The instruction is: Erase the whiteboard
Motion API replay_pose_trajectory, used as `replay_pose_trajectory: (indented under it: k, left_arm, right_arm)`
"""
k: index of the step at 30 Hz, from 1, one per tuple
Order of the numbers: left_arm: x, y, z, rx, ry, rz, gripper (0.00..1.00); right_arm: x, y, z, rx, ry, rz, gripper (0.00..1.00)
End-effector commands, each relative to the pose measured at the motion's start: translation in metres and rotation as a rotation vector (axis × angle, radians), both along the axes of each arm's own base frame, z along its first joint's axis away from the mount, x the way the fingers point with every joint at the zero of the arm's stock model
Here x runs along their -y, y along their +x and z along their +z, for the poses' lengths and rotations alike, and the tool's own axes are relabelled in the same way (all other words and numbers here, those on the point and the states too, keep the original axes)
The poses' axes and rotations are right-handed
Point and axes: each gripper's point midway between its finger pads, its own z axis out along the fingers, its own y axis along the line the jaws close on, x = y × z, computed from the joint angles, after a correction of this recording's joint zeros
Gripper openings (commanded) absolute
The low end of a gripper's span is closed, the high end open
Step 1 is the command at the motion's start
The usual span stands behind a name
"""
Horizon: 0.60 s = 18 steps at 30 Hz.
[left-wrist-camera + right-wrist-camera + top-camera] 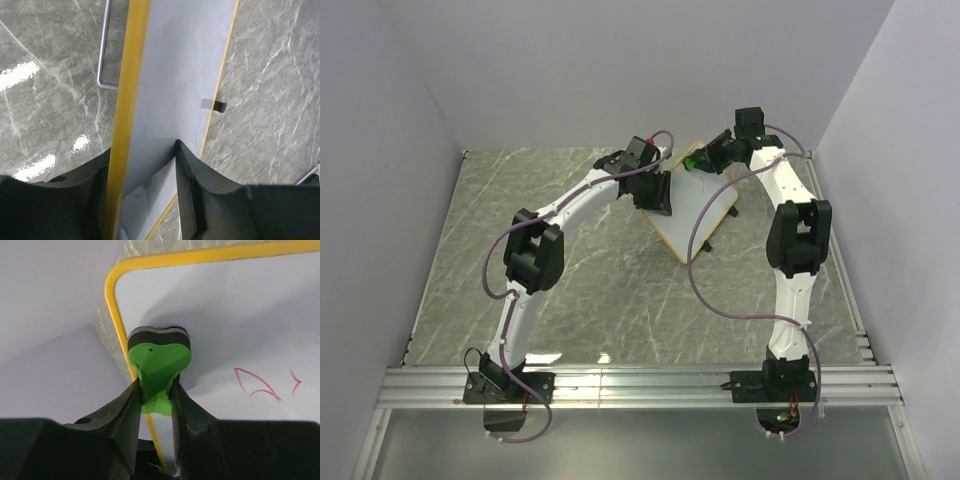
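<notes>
The whiteboard (698, 212) stands tilted on the grey marble surface (590, 290), between the two arms. It has a white face and a yellow-tan frame (114, 315) with round corners. On the white face there are a few thin red marks (257, 385), a little way from one round corner. The left pincer (142, 150) is clamped on the side edge of the whiteboard, with one dark finger on each side of the frame. The right pincer (155, 387) is over the far corner of the whiteboard and is squeezed tight on a small green eraser (159, 360). The eraser has a dark pad on its front, and the pad looks pressed on the white face just inside the round corner, beside the red marks but not on them. A thin metal stand (102, 55) pokes out from behind the whiteboard and rests on the surface. In the top view the left pincer (655, 190) is at the near-left side of the whiteboard and the right pincer (705, 160) is at its far end.
</notes>
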Motion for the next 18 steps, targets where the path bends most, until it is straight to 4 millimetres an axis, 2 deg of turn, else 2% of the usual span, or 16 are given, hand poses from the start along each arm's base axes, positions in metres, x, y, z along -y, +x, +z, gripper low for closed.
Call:
replay_pose_trajectory:
  k: [1, 2, 4, 5, 7, 8, 9, 10, 11, 13, 15, 18]
  left_arm:
    - [-0.012, -0.022, -0.041, -0.041, 0.171, -0.062, 0.00]
    - [-0.011, -0.023, -0.041, -0.042, 0.170, -0.064, 0.00]
    - [-0.011, -0.022, -0.043, -0.043, 0.170, -0.065, 0.00]
    - [-0.011, -0.023, -0.042, -0.043, 0.170, -0.067, 0.00]
    - [-0.010, -0.022, -0.043, -0.045, 0.170, -0.068, 0.00]
    - [-0.009, -0.022, -0.043, -0.043, 0.170, -0.070, 0.00]
    - [-0.010, -0.021, -0.042, -0.043, 0.168, -0.068, 0.00]
    - [-0.009, -0.021, -0.044, -0.044, 0.169, -0.070, 0.00]
    - [-0.009, -0.021, -0.043, -0.042, 0.168, -0.069, 0.00]
    - [-0.009, -0.021, -0.045, -0.049, 0.169, -0.070, 0.00]
    - [-0.008, -0.021, -0.046, -0.049, 0.164, -0.071, 0.00]
    - [-0.006, -0.021, -0.046, -0.052, 0.157, -0.076, 0.00]
  right_arm:
    - [-0.007, -0.008, -0.027, -0.066, 0.032, -0.016, 0.00]
    - [-0.005, -0.018, -0.047, -0.102, 0.021, -0.013, 0.00]
    - [0.001, -0.030, -0.057, -0.121, -0.006, -0.019, 0.00]
    - [0.004, -0.045, -0.078, -0.163, -0.024, -0.010, 0.00]
    - [0.016, -0.058, -0.085, -0.181, -0.040, -0.026, 0.00]
    - [0.023, -0.075, -0.105, -0.221, -0.047, -0.030, 0.00]
    - [0.030, -0.081, -0.104, -0.218, -0.049, -0.040, 0.00]
    - [0.036, -0.087, -0.109, -0.226, -0.051, -0.052, 0.00]
    - [0.048, -0.097, -0.122, -0.252, -0.058, -0.069, 0.00]
    - [0.059, -0.107, -0.127, -0.267, -0.072, -0.081, 0.00]
    - [0.062, -0.109, -0.128, -0.265, -0.088, -0.074, 0.00]
    - [0.061, -0.101, -0.125, -0.256, -0.075, -0.079, 0.00]
